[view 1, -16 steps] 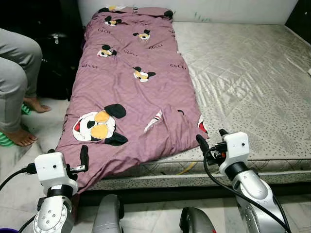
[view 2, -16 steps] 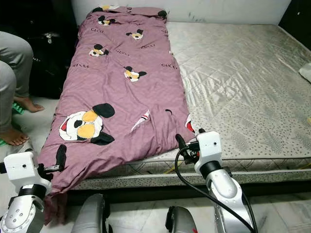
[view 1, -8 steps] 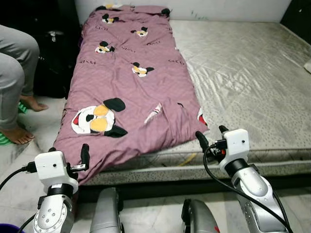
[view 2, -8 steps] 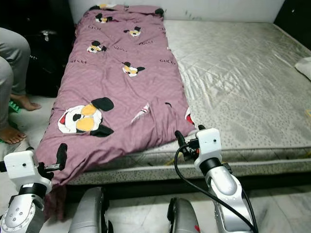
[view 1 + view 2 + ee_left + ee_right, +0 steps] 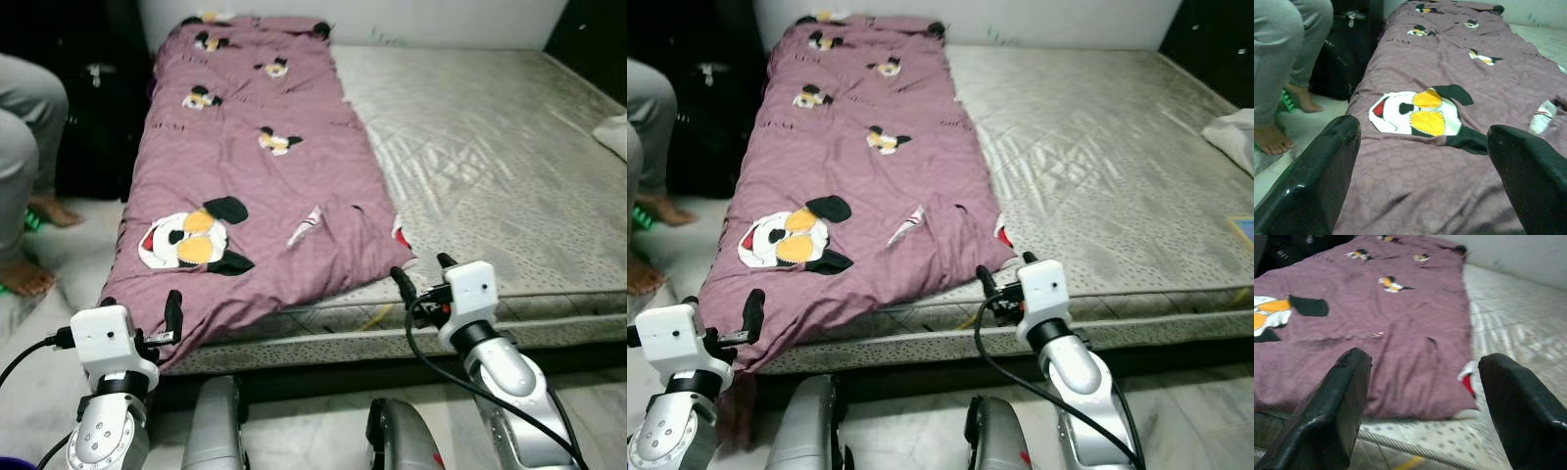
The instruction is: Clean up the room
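Bed: a bare grey mattress (image 5: 490,147) lies ahead of the robot, running away from it toward the far wall.
Blanket: a purple blanket (image 5: 255,186) with cartoon prints covers the mattress's left strip; its long axis runs away from the robot, and its near edge hangs over the front left corner.
Key relation: the near hem lies just ahead of both tools. Its left corner is close to the left tool (image 5: 147,318), its right corner close to the right tool (image 5: 419,279). Neither is clearly nearer, so a two-armed grasp of the hem seems likely.
Left tool: fingers wide apart, holding nothing; in the left wrist view the blanket's large print sits between them.
Right tool: fingers wide apart, holding nothing, aimed at the hem's right corner (image 5: 1464,382).
Person: grey-trousered legs (image 5: 29,147) and bare feet stand on the floor left of the bed.
Change: the whole view has shifted slightly since the earlier frames, so the camera has moved; a white item (image 5: 1234,132) is now seen more fully at the mattress's right edge. The tools stay open and level.
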### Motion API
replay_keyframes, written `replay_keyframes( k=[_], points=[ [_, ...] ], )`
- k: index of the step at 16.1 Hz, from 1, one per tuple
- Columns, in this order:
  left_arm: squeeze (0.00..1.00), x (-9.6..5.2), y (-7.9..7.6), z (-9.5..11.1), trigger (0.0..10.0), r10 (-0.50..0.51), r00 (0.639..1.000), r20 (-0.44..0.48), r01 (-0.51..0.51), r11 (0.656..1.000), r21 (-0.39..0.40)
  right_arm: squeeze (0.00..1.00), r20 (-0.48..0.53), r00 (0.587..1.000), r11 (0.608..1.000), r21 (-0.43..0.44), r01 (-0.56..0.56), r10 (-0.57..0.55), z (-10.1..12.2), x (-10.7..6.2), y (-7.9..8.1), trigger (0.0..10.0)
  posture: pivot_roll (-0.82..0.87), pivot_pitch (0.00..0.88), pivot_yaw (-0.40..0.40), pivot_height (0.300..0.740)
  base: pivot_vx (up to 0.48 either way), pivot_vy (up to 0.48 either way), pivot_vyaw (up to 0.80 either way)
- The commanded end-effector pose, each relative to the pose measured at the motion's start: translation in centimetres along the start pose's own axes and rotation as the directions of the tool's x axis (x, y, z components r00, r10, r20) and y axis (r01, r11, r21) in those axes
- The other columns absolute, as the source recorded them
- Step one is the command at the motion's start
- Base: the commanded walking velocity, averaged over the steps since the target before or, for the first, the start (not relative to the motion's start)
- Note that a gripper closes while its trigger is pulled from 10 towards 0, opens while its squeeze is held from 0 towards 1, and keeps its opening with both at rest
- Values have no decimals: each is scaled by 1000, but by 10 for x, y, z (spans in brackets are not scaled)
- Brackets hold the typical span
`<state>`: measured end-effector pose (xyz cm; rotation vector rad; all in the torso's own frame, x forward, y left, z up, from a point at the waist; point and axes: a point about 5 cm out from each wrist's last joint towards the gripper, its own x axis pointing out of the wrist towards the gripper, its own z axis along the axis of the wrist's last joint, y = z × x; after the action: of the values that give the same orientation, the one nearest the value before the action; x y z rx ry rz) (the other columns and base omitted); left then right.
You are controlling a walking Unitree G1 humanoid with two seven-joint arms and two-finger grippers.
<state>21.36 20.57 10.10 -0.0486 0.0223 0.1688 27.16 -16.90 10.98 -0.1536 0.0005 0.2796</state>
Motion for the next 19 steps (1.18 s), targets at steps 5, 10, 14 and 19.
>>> replay_keyframes(
  k=[5, 10, 14, 19],
  points=[
    [0, -1, 1, 0, 10000, -6, 1000, -1, 6, 1000, 7, 0, 4, 1000, 1000, -6, -6, 6, -1, 1, 2, 10000, 19, 112, -39, 572, 344, 0, 221],
    [0, 0, 0, -1, 10000, -6, 1000, -11, 6, 1000, 2, 0, -2, 1000, 1000, 10, -1, 2, -3, 2, 3, 10000, 20, 115, -39, 572, 299, 0, 0],
    [0, 1, 0, -3, 10000, 7, 1000, -21, -7, 1000, 6, 0, -4, 1000, 1000, 18, -13, 13, -3, 4, 4, 10000, 21, 119, -41, 572, 0, 0, 0],
    [0, 1, 0, -3, 10000, 12, 1000, -24, -12, 1000, 16, 0, -27, 996, 996, -7, -84, 84, -5, 10, 10, 10000, 23, 122, -46, 547, 0, 0, 0]
  ],
)
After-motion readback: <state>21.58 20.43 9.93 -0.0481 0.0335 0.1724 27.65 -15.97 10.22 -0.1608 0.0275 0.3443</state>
